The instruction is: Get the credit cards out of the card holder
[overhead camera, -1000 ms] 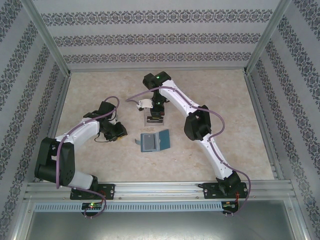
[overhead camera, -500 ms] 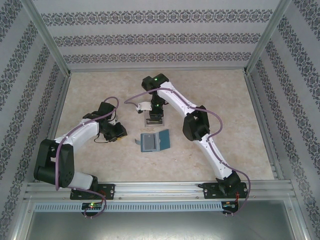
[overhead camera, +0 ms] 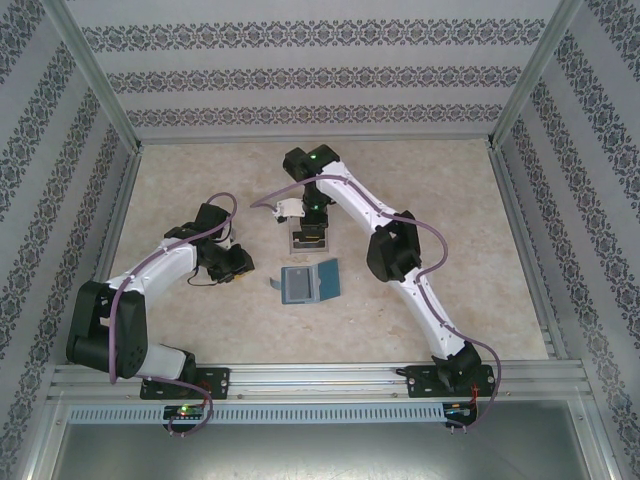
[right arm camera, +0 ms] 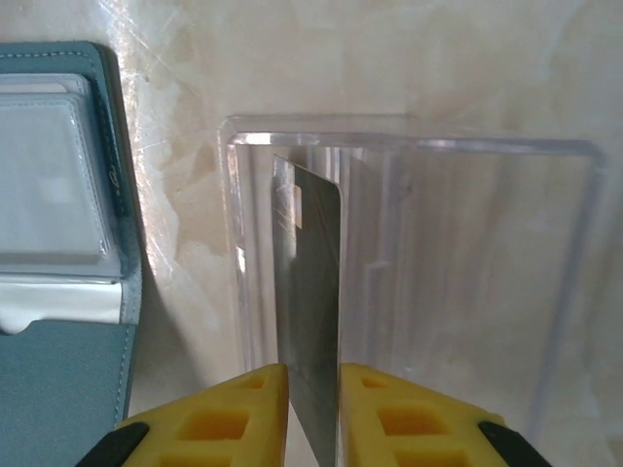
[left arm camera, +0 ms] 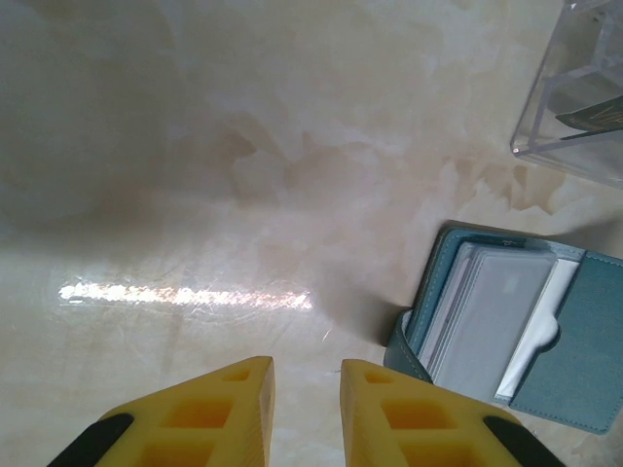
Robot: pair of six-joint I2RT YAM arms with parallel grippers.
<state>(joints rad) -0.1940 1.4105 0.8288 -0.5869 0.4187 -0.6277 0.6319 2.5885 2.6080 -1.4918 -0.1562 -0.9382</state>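
Observation:
The teal card holder lies open on the table, and pale credit cards sit in its left pocket. It also lies at the left of the right wrist view. My right gripper hangs over the clear plastic tray. A dark grey card stands tilted in the tray, between jaws that are slightly apart, wider than the card is thick. My left gripper hovers low over bare table just left of the holder, open a little with nothing in it.
The clear tray stands just behind the card holder under the right wrist. In the left wrist view the tray holds a dark card. Patterned walls and metal rails enclose the table; bare marbled surface lies to the left and right.
The right jaws have parted from the dark card, which now leans loosely in the tray. The left arm and the card holder have not moved.

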